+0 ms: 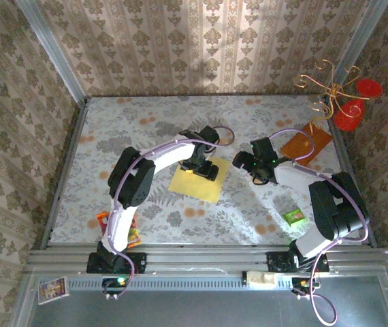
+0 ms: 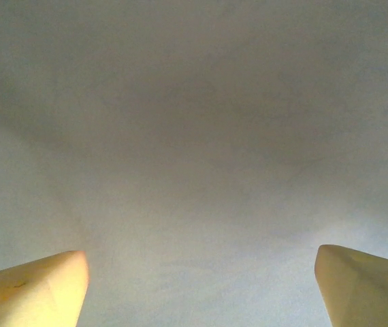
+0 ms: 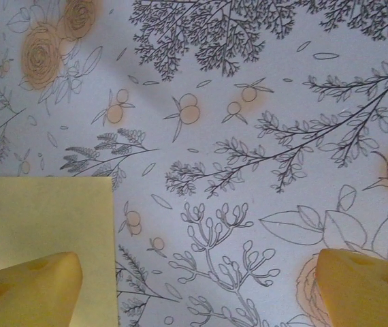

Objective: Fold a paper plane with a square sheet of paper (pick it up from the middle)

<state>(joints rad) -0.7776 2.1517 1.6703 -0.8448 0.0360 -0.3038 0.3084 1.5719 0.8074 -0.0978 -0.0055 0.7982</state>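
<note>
The sheet (image 1: 190, 185) is lying flat mid-bench (image 1: 112, 143). Being square, it is showing no long axis, and its edges are sitting slightly skewed to the bench edge. The left end effector (image 1: 204, 167) is hanging over its far edge, fingers (image 2: 37, 293) apart. The right end effector (image 1: 262, 169) is hovering near its right corner, fingers also apart.

A pale-yellow square sheet of paper (image 1: 197, 185) lies on a counter (image 1: 146, 129) draped in grey-white cloth, printed with fine dark botanical line drawings and soft peach-orange blooms. Beige wallpaper (image 1: 201, 41) with brown damask motifs in vertical stripes lines the walls. The arms (image 1: 160, 153) are white with black joints. The right tool (image 3: 197, 289) shows amber-yellow fingers (image 3: 30, 286). Toward the counter's edges are an orange-brown board (image 1: 308, 143), a bright green packet (image 1: 293, 217) and red discs (image 1: 349, 114) on gold wire (image 1: 323, 75).
</note>
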